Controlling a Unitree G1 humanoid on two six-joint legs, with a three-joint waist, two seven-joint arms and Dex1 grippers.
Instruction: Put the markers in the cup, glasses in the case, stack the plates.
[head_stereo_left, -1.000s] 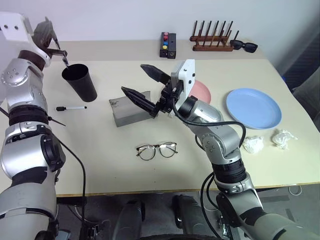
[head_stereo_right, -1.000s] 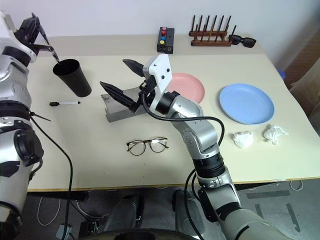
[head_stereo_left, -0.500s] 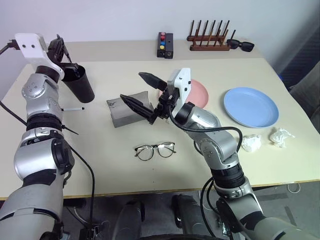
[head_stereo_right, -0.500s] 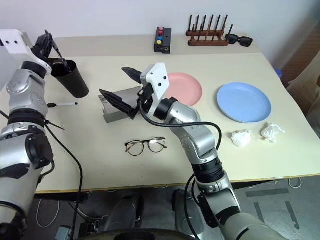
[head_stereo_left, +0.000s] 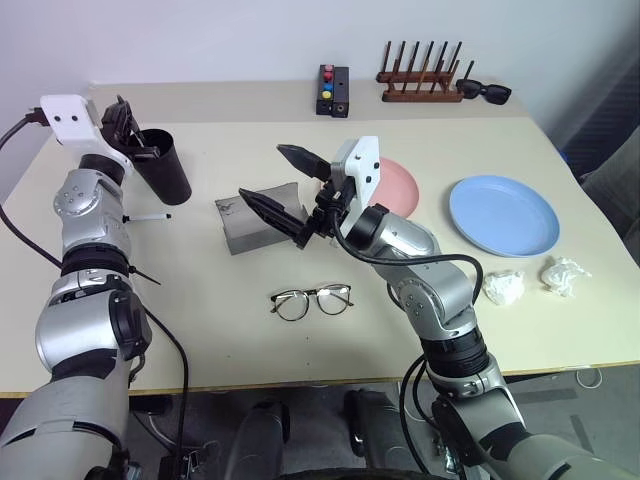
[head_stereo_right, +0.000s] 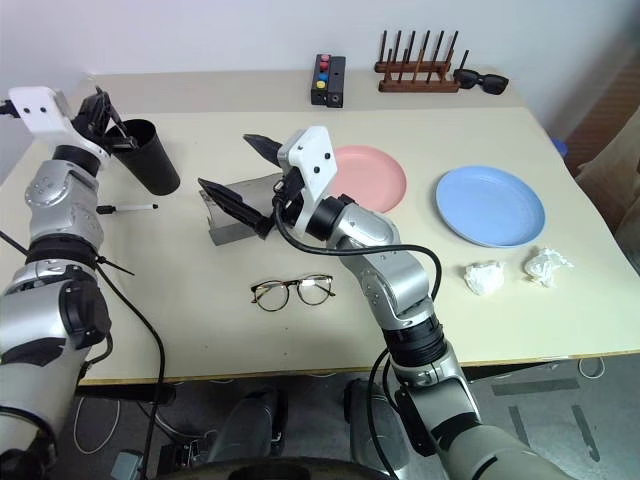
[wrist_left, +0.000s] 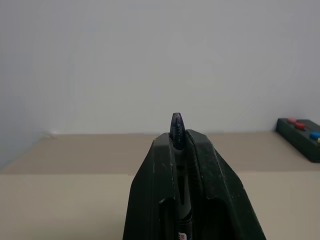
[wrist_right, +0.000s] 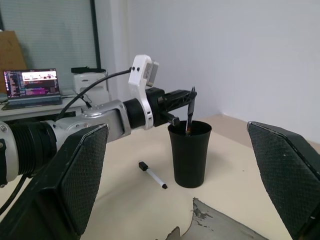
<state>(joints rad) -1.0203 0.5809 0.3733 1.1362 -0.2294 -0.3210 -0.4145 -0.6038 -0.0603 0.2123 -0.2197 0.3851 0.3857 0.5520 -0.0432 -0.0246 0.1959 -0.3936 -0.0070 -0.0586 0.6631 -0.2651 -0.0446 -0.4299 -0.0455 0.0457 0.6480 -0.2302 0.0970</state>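
Observation:
My left gripper (head_stereo_left: 137, 140) is shut on a thin dark pen (wrist_right: 190, 111), one of the markers, right at the rim of the black cup (head_stereo_left: 166, 172). The pen stands nearly upright with its lower end inside the cup (wrist_right: 189, 155). In the left wrist view the pen (wrist_left: 177, 131) sits clamped between the fingers (wrist_left: 150, 200). The white marker (head_stereo_left: 146, 217) lies on the table beside the cup. My right gripper (head_stereo_left: 265, 172) hangs wide open above the grey case (head_stereo_left: 250, 224), holding nothing. The glasses (head_stereo_left: 311, 300) lie in front of the case. The pink plate (head_stereo_left: 402, 186) and blue plate (head_stereo_left: 503, 215) lie apart.
Two crumpled tissues (head_stereo_left: 503, 287) (head_stereo_left: 565, 275) lie at the right near the blue plate. Along the back stand a black box with coloured buttons (head_stereo_left: 334, 90), a wooden rack (head_stereo_left: 425, 86) and black sunglasses (head_stereo_left: 488, 92).
My left gripper has come down with the dark pen, from above the cup to its rim, so the pen's tip now sits inside. The right arm has moved only a little.

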